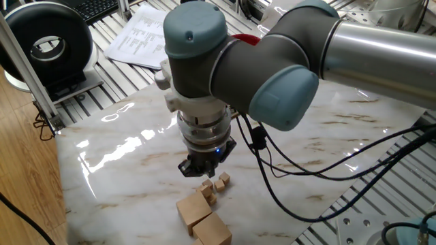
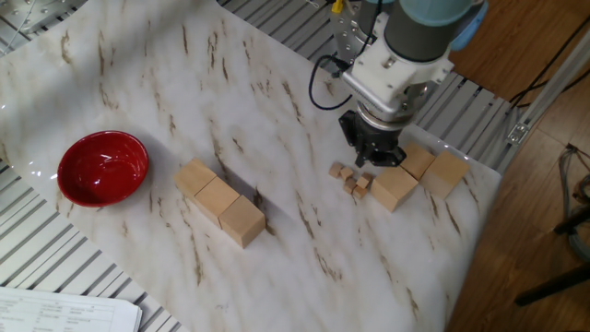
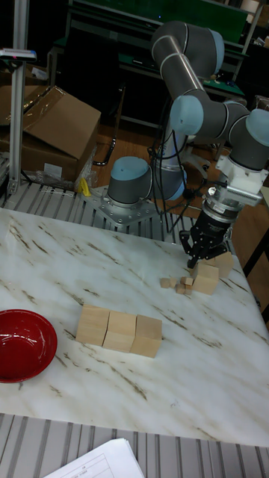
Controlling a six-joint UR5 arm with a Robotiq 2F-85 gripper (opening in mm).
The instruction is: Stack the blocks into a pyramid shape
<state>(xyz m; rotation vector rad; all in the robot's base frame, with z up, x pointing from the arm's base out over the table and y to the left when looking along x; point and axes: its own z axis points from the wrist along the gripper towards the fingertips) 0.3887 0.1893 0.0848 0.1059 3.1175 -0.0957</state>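
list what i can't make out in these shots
- Big blocks near the gripper: count unsure; the arm covers part of them.
- Tiny cubes: five or six, exact count unsure.
- Bowl: cut by the tall view's left edge.

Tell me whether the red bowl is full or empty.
Empty: the red bowl shows only its bare glossy inside, nothing in it.

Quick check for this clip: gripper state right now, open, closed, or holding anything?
Gripper: closed; no block visible in it, hovering above the small cubes.
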